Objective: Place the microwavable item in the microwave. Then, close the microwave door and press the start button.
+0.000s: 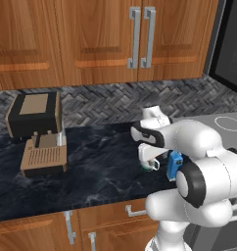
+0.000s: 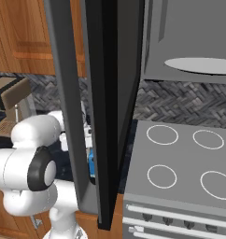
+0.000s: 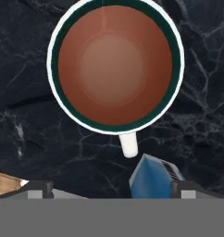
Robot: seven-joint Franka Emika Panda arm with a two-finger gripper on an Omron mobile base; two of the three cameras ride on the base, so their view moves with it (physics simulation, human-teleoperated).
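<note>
The white mug [image 3: 115,65], rimmed dark green and brown inside, stands on the black marble counter [image 1: 91,166]; its handle [image 3: 128,144] points toward the bottom of the hand view. My gripper [image 3: 113,189] hovers straight above it, open, with its fingertips [image 3: 40,187] spread wide and nothing between them. In the left base view the mug [image 1: 149,160] sits just under my hand. The microwave door [image 2: 105,93] stands swung open, edge-on. Behind it the grey cavity shows the pale turntable [image 2: 199,65].
A blue carton [image 3: 153,178] stands right beside the mug's handle, also seen as the carton [image 1: 175,164] to the mug's right. A coffee machine [image 1: 37,132] sits at the counter's left. The grey stovetop [image 2: 180,163] lies under the microwave. Wooden cabinets [image 1: 101,39] hang above.
</note>
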